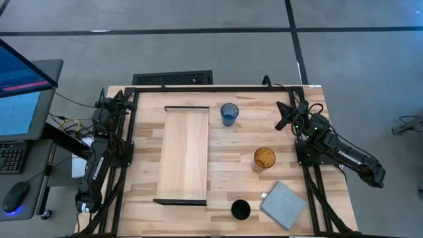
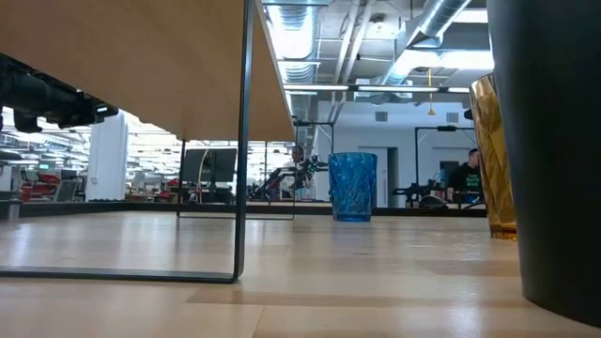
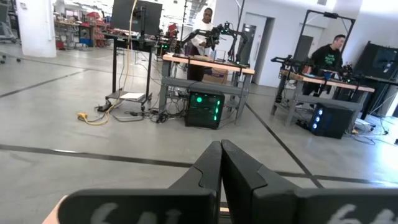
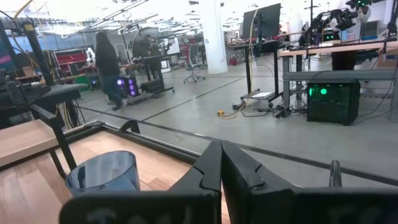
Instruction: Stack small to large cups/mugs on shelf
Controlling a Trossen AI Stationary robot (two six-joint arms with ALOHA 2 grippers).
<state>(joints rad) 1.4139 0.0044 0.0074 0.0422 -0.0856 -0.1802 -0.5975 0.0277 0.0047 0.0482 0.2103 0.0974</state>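
The light-wood shelf (image 1: 185,155) stands on the table's left half on its dark end frames; the low view shows it from below (image 2: 141,66). The blue cup (image 1: 229,114) stands upright on the table at the far middle. It also shows in the low view (image 2: 353,186) and the right wrist view (image 4: 102,173). The amber cup (image 1: 264,158) stands right of the shelf. The black cup (image 1: 240,209) stands near the front edge, close to the low camera (image 2: 554,141). My left gripper (image 3: 221,163) is shut and empty at the far left corner (image 1: 119,99). My right gripper (image 4: 221,163) is shut and empty at the far right (image 1: 283,118).
A flat grey square pad (image 1: 283,205) lies at the near right, beside the black cup. A dark frame (image 1: 218,89) runs around the table's edges. People and other workbenches show in the room beyond the table.
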